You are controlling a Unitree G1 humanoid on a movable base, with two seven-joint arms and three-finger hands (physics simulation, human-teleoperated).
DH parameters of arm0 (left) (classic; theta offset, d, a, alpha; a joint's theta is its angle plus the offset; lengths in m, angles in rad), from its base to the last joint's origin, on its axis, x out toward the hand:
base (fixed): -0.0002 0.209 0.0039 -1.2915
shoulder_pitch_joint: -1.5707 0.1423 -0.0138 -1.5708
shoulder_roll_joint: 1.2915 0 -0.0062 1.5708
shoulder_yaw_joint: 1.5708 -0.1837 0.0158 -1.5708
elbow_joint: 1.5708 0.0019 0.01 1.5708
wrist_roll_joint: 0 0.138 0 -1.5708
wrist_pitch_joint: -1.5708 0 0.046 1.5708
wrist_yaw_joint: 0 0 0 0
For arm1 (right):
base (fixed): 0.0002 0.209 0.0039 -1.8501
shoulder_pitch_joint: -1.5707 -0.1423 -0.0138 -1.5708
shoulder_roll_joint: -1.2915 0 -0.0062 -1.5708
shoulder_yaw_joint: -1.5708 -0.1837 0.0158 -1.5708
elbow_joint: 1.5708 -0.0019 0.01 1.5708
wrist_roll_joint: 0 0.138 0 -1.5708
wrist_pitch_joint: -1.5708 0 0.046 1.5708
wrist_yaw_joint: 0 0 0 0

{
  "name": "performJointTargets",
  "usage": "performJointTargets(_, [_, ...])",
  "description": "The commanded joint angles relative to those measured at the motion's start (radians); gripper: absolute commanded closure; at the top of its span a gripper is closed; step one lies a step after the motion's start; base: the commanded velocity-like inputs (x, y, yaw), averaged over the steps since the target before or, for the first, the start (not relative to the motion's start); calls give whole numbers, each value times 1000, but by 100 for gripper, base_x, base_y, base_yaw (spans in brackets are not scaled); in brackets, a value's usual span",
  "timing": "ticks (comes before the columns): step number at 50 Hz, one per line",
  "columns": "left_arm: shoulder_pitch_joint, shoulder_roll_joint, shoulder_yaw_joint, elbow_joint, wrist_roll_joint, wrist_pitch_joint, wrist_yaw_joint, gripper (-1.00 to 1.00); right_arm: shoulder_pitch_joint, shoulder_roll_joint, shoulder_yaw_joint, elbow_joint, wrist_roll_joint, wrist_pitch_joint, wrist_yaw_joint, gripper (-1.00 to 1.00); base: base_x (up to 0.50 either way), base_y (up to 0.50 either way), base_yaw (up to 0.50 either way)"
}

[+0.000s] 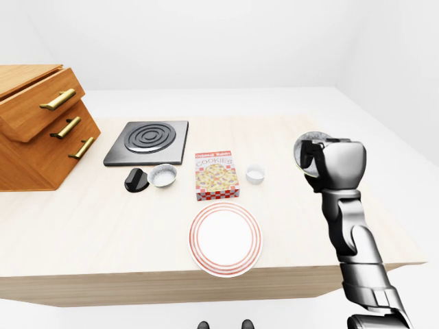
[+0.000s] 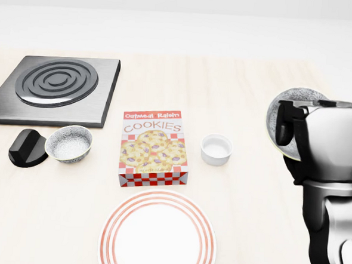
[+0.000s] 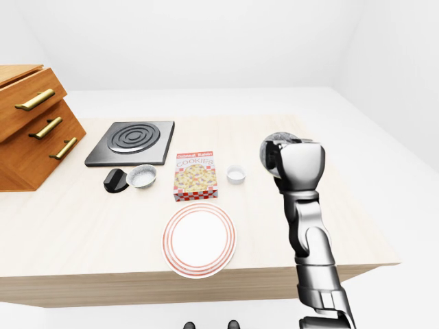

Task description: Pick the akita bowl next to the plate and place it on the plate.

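A grey speckled akita bowl (image 2: 273, 121) hangs tilted on its side above the table at the right of the head view. My right hand (image 2: 291, 128) is shut on it, dark fingers over its rim. The white plate with red rings (image 2: 157, 235) lies at the bottom centre, well below and left of the hand, with nothing on it. My left hand does not show in any view.
A cookie box (image 2: 154, 147) lies just above the plate, a small white ramekin (image 2: 216, 149) to its right. A second speckled bowl (image 2: 69, 143) and a black object (image 2: 27, 148) sit at the left below the stove plate (image 2: 56, 86). A wooden drawer cabinet (image 1: 34, 123) stands far left.
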Motion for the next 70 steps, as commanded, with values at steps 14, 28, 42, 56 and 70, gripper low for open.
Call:
performJointTargets(14, [-3, 0, -15, 18, 3, 0, 3, -100, 26, 129, 16, -578, 287, 0, 508, 100, 0, 0, 0])
performJointTargets(28, [3, -6, -7, 2, 5, 0, 4, -100, 19, 268, 188, -807, 335, 0, 815, 100, 0, 0, 0])
performJointTargets(42, [2, -7, -8, 7, 7, 0, 1, -100, 62, 304, 260, -840, 317, 0, 878, 100, 0, 0, 0])
performJointTargets(56, [0, -5, -21, 24, 8, 0, 2, -100, 217, 299, 341, -716, 188, 0, 800, 100, 0, 0, 0])
performJointTargets(70, [-2, -5, -30, 38, 9, 0, 1, -100, 241, 270, 320, -512, -30, 0, 598, 100, 0, 0, 0])
